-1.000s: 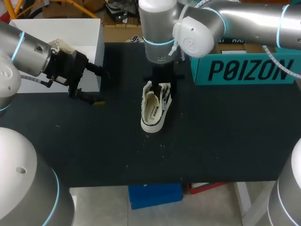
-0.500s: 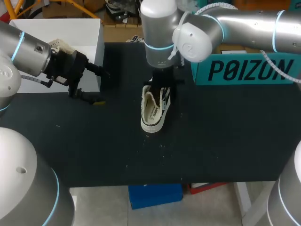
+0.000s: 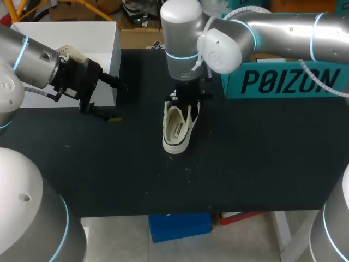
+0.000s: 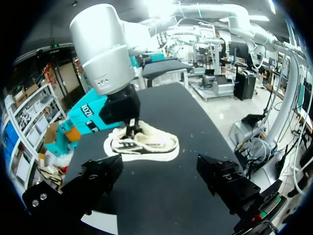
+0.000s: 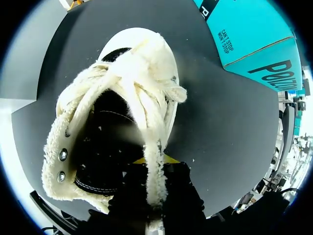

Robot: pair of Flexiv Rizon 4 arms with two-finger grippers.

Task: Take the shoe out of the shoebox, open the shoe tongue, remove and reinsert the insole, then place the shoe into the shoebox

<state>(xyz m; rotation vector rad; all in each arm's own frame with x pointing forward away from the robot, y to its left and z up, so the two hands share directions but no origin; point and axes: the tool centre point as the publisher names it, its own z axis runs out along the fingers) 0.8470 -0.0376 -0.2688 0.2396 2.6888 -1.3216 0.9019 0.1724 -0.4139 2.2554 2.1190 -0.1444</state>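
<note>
Jaws, right: pinched narrow on a fleecy strip of the shoe [image 5: 142, 73], with a finger on either side of it.
Jaws, left: spread wide, nothing between them.
Right gripper [image 3: 185, 100]: pointing down over the shoe's far end, near the middle of the table [image 3: 245, 164].
Left gripper [image 3: 112, 101]: raised over the table just beside the white box [image 3: 65, 43], well apart from the shoe.
Shoe: outside both boxes on the black table. The white toe points to the far edge, and the fleece-lined opening shows the printed insole [image 3: 177, 130].
Teal box [image 3: 283, 79]: at the table's far right, apart from the shoe.
</note>
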